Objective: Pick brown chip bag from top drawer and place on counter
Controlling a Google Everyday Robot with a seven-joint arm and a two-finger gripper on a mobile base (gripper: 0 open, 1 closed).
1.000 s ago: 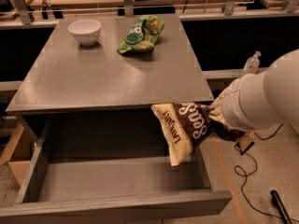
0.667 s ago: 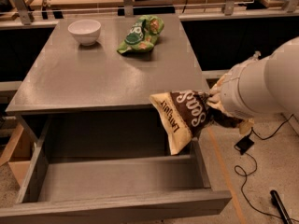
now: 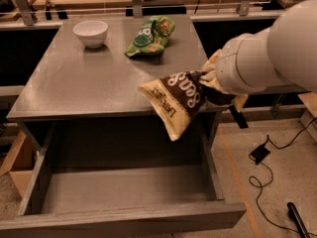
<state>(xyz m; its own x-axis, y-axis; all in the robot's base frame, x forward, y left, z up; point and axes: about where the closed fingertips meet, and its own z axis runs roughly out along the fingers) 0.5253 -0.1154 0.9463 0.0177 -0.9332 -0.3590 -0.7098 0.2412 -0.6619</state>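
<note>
gripper clamped on the brown chip bag above the counter edge: carry it inward, clear of the top drawer, before releasing.

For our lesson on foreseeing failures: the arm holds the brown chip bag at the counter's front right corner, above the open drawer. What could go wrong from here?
1. The brown chip bag hangs by one end from the gripper, mostly in plain view; it might slip.
2. Its lower end overhangs the counter edge; released here, it could fall into the top drawer.
3. Moved further in, it could nudge the green chip bag.
</note>
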